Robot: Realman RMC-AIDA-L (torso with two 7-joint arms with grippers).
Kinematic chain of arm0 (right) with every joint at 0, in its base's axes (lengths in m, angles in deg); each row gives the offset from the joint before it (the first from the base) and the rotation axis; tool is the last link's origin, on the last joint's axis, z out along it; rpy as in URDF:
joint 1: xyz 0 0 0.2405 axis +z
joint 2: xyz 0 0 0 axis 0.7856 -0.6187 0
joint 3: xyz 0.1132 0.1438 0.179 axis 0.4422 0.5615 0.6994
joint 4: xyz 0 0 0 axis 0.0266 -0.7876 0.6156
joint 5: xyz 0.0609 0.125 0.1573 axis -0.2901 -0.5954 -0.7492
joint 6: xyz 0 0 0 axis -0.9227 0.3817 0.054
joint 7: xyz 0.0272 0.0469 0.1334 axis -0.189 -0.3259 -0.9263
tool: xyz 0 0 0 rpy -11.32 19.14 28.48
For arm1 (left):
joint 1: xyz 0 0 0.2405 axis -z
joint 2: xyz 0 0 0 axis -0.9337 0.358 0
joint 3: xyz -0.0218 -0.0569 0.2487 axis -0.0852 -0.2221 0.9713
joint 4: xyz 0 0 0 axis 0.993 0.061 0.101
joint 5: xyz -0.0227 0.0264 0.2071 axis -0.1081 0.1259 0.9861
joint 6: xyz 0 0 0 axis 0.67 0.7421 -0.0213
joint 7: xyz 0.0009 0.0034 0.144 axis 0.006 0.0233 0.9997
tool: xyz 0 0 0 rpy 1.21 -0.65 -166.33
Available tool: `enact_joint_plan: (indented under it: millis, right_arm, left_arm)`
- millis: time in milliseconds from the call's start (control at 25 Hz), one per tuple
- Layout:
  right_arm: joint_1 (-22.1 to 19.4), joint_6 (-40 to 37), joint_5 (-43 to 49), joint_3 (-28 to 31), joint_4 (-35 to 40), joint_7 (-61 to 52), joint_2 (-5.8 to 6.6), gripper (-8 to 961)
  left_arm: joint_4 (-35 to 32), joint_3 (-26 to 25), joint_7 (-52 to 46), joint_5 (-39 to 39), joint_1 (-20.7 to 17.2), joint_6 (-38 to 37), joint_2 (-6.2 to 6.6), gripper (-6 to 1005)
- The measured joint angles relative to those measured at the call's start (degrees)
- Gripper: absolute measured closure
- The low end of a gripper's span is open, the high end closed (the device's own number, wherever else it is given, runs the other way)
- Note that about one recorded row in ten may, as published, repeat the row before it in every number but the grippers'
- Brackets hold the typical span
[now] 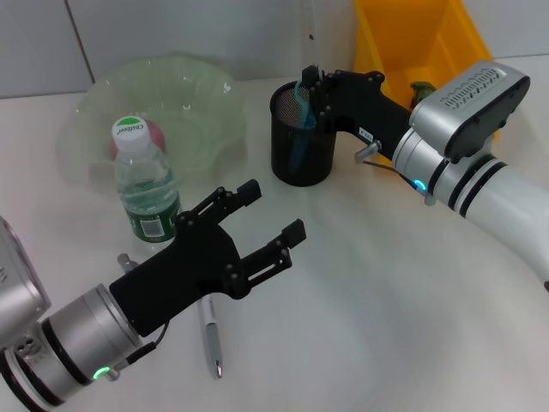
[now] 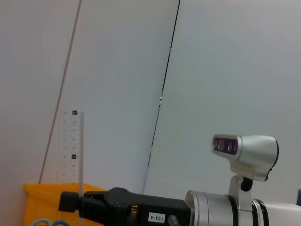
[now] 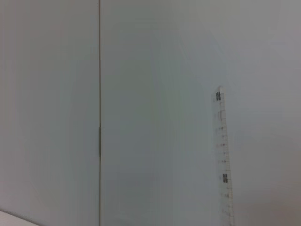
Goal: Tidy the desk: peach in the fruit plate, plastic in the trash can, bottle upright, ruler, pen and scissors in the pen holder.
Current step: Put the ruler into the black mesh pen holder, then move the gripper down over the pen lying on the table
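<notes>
Nearest, the left gripper (image 1: 273,213) hovers with fingers spread and empty over the pen (image 1: 211,336) lying on the white desk (image 1: 386,309), likely lining up a pick. Just beyond, the water bottle (image 1: 146,182) stands upright, its cap lettering reading "C'estbon". Farther off, the right gripper (image 1: 310,96) pinches the clear ruler (image 2: 77,155) upright at the mesh pen holder (image 1: 302,137), scissors inside; a tag reads "103-4".

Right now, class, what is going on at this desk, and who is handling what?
The right gripper holds a clear ruler upright over the black pen holder, where blue-handled scissors already stand. The left gripper hangs open above the pen, which lies on the desk. The bottle stands upright beside the green fruit plate. The yellow bin sits behind.
</notes>
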Motion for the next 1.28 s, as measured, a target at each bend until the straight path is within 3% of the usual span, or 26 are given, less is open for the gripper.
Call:
enact_joint_plan:
  millis: [160,360,600,800,1000,1160,1200,1280]
  right_arm:
    - [0.02,0.24,0.00,0.09,0.09,-0.15,0.00,948]
    - [-0.05,0.25,0.00,0.29,0.14,-0.48,0.00,868]
    - [-0.40,-0.70,-0.05,0.43,0.02,-0.69,0.07,675]
    - [-2.15,-6.00,-0.07,-0.09,0.42,-3.68,0.35,448]
    - [-5.64,-11.33,0.74,-1.74,4.52,-13.87,0.62,343]
    - [-10.14,-16.25,2.61,-6.07,12.12,-27.99,0.68,259]
    - [-13.19,-19.84,3.13,-9.69,17.45,-35.45,0.86,238]
    - [-14.84,-21.62,3.21,-11.82,20.44,-38.79,1.01,175]
  left_arm:
    - [0.00,0.01,0.00,0.00,0.18,0.01,-0.05,197]
    - [0.00,0.03,0.00,0.00,0.34,0.01,-0.04,198]
    - [0.00,0.03,0.00,0.00,0.54,0.00,0.00,198]
    - [-0.03,-0.02,-0.10,-0.01,0.54,-0.26,0.28,198]
    - [-0.05,-0.25,-0.95,-0.01,0.54,-0.73,0.74,199]
    - [-0.05,-0.25,-0.95,-0.01,0.54,-0.73,0.74,199]
    - [-0.05,-0.25,-0.95,-0.01,0.54,-0.73,0.74,199]
    - [-0.04,-0.97,-1.80,0.25,0.46,-0.77,0.95,199]
